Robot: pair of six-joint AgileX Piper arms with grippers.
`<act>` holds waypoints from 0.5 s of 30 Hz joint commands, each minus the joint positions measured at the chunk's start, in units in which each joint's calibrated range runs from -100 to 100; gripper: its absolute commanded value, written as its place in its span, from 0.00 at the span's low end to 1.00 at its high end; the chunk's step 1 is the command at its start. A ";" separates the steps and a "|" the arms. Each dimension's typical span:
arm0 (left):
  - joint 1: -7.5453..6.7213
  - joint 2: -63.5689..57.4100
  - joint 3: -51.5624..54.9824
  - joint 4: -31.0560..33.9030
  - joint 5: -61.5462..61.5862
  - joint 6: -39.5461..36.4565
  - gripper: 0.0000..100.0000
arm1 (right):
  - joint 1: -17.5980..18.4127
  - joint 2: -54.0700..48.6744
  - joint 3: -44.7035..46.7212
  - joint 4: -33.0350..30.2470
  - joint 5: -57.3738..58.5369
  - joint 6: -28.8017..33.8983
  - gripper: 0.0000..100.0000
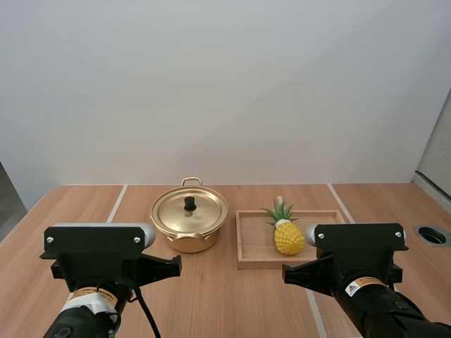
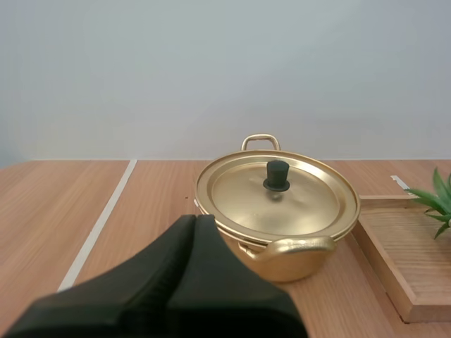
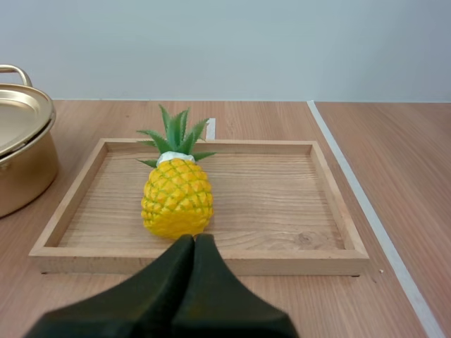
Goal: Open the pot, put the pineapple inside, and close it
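A gold pot [image 1: 189, 224] stands in the middle of the table with its lid [image 1: 204, 211] on, a black knob [image 1: 189, 203] on top. To its right a yellow pineapple [image 1: 288, 236] with green leaves lies in a wooden tray [image 1: 254, 246]. My left gripper [image 2: 196, 218] is shut on nothing, its tips just short of the pot [image 2: 296, 257] and level with the lid [image 2: 239, 193]. My right gripper [image 3: 194, 238] is also shut and bare, held in front of the tray [image 3: 282, 204] and pointing at the pineapple [image 3: 176, 197].
Both arms [image 1: 99, 260] sit at the table's near edge. A round cable hole [image 1: 431, 235] is set in the tabletop at the far right. Bare wood lies left of the pot and in front of the tray.
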 commanded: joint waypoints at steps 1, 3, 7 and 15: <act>0.08 -0.29 0.11 1.94 -2.37 1.11 0.00 | 0.16 -0.42 0.01 0.18 -1.15 0.05 0.00; 0.08 -0.29 0.11 4.04 -4.87 1.32 0.00 | 0.16 -0.42 0.01 0.18 -1.15 0.05 0.00; 0.08 -0.29 -0.05 6.38 -10.71 1.32 0.00 | 0.16 -0.42 0.01 1.12 -1.15 0.05 0.00; 0.08 -0.29 -9.19 6.38 -20.06 2.15 0.00 | 0.16 -0.42 0.01 10.00 -0.65 -0.09 0.00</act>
